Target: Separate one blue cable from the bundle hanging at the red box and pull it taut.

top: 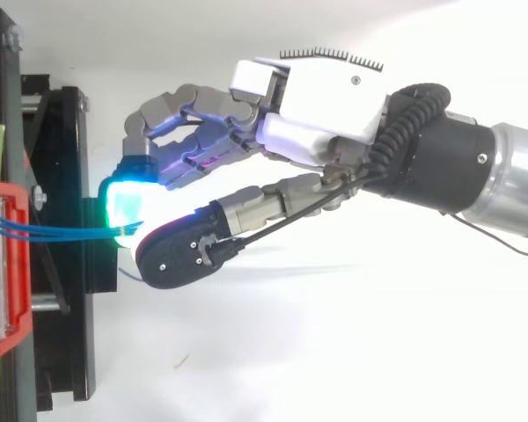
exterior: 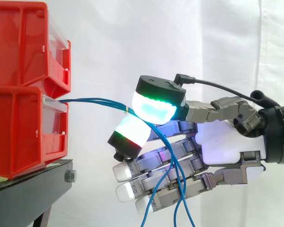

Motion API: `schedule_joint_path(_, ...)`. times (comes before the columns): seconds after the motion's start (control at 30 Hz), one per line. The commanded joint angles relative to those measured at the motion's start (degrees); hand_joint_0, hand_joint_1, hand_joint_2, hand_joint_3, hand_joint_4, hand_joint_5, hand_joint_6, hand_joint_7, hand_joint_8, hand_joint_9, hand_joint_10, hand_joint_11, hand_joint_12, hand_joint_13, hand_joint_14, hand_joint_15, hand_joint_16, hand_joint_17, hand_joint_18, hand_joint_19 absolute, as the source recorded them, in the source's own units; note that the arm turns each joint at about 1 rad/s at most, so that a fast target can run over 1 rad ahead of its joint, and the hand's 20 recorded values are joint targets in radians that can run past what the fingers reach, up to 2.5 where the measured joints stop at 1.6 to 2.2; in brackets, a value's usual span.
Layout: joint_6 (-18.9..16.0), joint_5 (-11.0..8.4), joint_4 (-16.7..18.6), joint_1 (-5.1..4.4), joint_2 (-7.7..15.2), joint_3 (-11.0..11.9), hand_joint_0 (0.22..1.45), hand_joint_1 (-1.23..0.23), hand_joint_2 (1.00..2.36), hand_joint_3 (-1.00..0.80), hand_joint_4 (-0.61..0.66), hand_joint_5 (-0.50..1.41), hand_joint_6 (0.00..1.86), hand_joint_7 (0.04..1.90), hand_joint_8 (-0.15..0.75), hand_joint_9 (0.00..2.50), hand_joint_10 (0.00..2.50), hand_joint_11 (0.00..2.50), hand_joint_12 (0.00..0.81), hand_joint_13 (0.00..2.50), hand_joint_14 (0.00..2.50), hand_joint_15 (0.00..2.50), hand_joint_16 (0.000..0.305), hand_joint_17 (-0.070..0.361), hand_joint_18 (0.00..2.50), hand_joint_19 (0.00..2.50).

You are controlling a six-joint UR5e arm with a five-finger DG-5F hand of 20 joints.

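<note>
The side view gives what the top view cannot. The blue cables point(exterior: 94, 100) leave the front of the lower red bin point(exterior: 19, 132) and run nearly level to the right. A pale tie point(exterior: 127, 109) binds them just before the hand point(exterior: 227, 146). There they pass between two glowing pads point(exterior: 154, 108), a green-cyan one above and a white, red-edged one below, which close on them in a narrow pinch. It is hard to say whether every strand is caught or just some. Past the pinch the strands drop loose, crossing in front of the lower fingers, which reach left with white tips and hold nothing. An upper red bin point(exterior: 19, 42) sits stacked on the lower one, and both rest on the black stand point(exterior: 23, 198) at the left, before the white curtain point(exterior: 180, 38).

From above, the cables point(top: 62, 231) appear as a few close parallel lines from the bin's front at the far left, crossing over the stand point(top: 66, 352) to the cyan pad. The hand point(top: 326, 105) comes in from the right. The dark back of its thumb covers the pinch and the hanging strands.
</note>
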State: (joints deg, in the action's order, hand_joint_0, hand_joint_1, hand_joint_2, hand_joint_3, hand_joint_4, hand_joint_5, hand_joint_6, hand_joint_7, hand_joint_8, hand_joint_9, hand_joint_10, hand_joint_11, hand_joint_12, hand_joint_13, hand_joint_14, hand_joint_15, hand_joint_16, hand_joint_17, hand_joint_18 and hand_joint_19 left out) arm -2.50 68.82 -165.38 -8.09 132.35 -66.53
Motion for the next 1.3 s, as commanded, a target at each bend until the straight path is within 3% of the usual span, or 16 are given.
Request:
schedule_joint_path(0.0,-0.05,0.0,-0.03,0.0,0.01,0.0,0.71,-0.91,1.01,-0.35,-0.08,-0.19,0.9,1.17,0.248,0.68,0.02,0.57,0.316,0.69,0.01,0.29,0.034,0.076,0.61,0.22)
schedule_joint_path(0.13,-0.05,0.0,-0.03,0.0,0.01,-0.09,0.78,-0.92,1.0,-0.49,-0.09,-0.2,0.9,1.19,0.246,0.68,0.02,0.56,0.315,0.69,0.01,0.29,0.034,0.076,0.61,0.21)
schedule_joint_path(0.27,-0.05,0.0,-0.03,0.0,0.01,0.0,0.82,-0.88,1.0,-0.5,-0.07,-0.2,0.92,1.15,0.239,0.68,0.02,0.56,0.311,0.68,0.01,0.28,0.033,0.075,0.61,0.21)
schedule_joint_path(0.37,-0.05,0.0,-0.03,0.0,0.01,-0.09,0.72,-0.87,1.0,-0.5,0.05,-0.2,0.92,1.14,0.238,0.68,0.02,0.56,0.31,0.69,0.01,0.28,0.033,0.075,0.63,0.2)
schedule_joint_path(0.5,-0.05,0.0,-0.03,0.0,0.01,-0.09,0.59,-0.8,1.0,-0.5,0.06,-0.19,0.91,1.12,0.248,0.7,0.02,0.57,0.313,0.69,0.01,0.29,0.034,0.077,0.63,0.22)
schedule_joint_path(0.77,-0.05,-0.09,0.15,0.0,0.01,-0.53,0.48,-0.7,1.0,-0.5,0.1,-0.18,0.9,1.11,0.275,0.7,0.02,0.57,0.344,0.69,0.01,0.29,0.04,0.09,0.66,0.21)
schedule_joint_path(0.9,-0.05,-0.61,0.15,-0.09,-0.08,-0.53,0.51,-0.65,1.0,-0.5,0.1,-0.18,0.89,1.11,0.272,0.7,0.02,0.56,0.338,0.69,0.01,0.29,0.038,0.087,0.65,0.22)
schedule_joint_path(1.13,-0.05,-0.61,0.24,-0.09,0.01,-0.53,0.63,-0.73,1.0,-0.5,0.01,-0.18,0.88,1.19,0.256,0.69,0.02,0.57,0.318,0.68,0.01,0.31,0.035,0.078,0.61,0.26)
schedule_joint_path(1.27,-0.05,-0.61,0.15,-0.18,0.01,-0.53,0.64,-0.8,1.01,-0.35,-0.06,-0.18,0.89,1.24,0.257,0.69,0.02,0.57,0.319,0.67,0.01,0.31,0.035,0.08,0.61,0.27)
